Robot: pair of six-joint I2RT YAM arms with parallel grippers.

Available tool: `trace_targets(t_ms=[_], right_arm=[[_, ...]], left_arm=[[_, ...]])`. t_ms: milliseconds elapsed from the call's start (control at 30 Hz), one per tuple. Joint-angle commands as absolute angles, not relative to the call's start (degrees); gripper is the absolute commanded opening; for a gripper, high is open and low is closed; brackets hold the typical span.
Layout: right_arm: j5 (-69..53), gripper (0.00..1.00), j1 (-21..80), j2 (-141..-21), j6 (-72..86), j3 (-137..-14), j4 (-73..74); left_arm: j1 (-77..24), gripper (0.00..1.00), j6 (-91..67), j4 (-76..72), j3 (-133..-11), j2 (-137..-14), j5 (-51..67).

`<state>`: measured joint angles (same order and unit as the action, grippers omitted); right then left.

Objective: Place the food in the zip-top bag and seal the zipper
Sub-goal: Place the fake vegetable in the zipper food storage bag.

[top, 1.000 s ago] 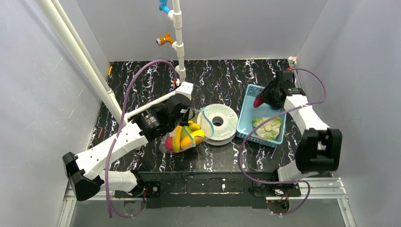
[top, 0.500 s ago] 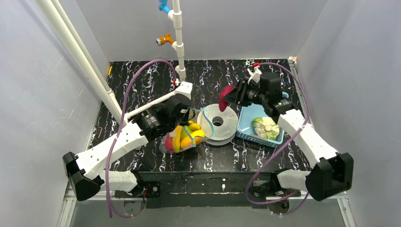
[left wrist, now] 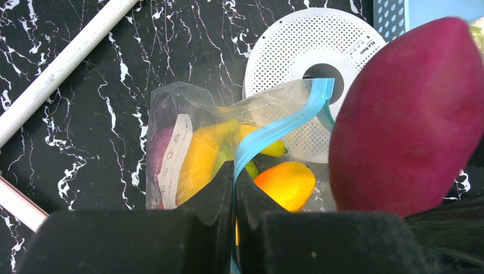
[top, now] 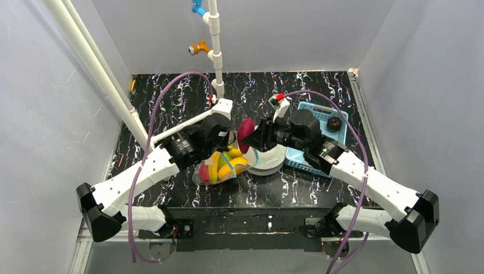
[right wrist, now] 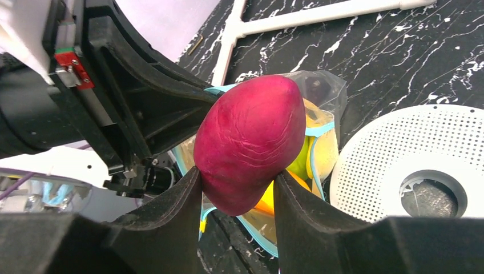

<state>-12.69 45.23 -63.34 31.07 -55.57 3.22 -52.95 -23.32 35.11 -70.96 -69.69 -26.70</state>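
Observation:
The clear zip-top bag (top: 218, 166) lies on the black marbled table with its mouth lifted. Through it show a yellow banana (left wrist: 200, 160), a yellow-orange piece (left wrist: 285, 184) and some green. My left gripper (left wrist: 234, 169) is shut on the teal-blue zipper (left wrist: 277, 130), holding that edge up; in the top view the left gripper (top: 227, 138) sits just above the bag. My right gripper (right wrist: 238, 174) is shut on a dark magenta food piece (right wrist: 251, 142) that hangs right over the bag's open mouth. In the top view this piece (top: 246, 134) is beside the left gripper.
A white perforated disc (top: 267, 154) lies right of the bag. Behind my right arm stands the light-blue basket (top: 317, 109) with a dark round item (top: 334, 123) in it. White pipes (top: 216, 51) rise at the back and along the left.
My right arm has swung left from the basket, carrying the magenta piece to the bag's mouth. The left arm and the bag have stayed put.

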Motion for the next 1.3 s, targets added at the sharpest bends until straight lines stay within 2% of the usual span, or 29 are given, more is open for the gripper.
trace_targets(t_ms=[0, 333, 467, 733, 1067, 1267], right_arm=[[-5.3, 0.01, 48.6, -64.4, 27.7, -56.2, 1.7], [-4.6, 0.02, 52.8, -68.4, 27.7, -57.5, 2.6], [-2.7, 0.14, 54.4, -68.4, 27.6, -56.6, 2.1], [-4.5, 0.28, 55.0, -70.1, 28.5, -57.1, 3.4], [-5.5, 0.55, 54.9, -73.2, 29.7, -59.4, 3.8], [-5.4, 0.75, 54.9, -75.0, 30.0, -61.9, 4.9]], left_arm=[[-52.7, 0.00, -24.1, 34.4, -71.6, -69.6, -28.7], [-52.7, 0.00, -23.7, 33.6, -71.3, -69.6, -29.9], [-52.7, 0.00, -23.6, 33.5, -71.1, -69.6, -30.1], [-52.7, 0.00, -23.3, 33.4, -71.0, -69.5, -31.0], [-52.7, 0.00, -23.3, 33.5, -71.0, -69.5, -30.7], [-52.7, 0.00, -23.5, 33.7, -71.1, -69.5, -30.4]])
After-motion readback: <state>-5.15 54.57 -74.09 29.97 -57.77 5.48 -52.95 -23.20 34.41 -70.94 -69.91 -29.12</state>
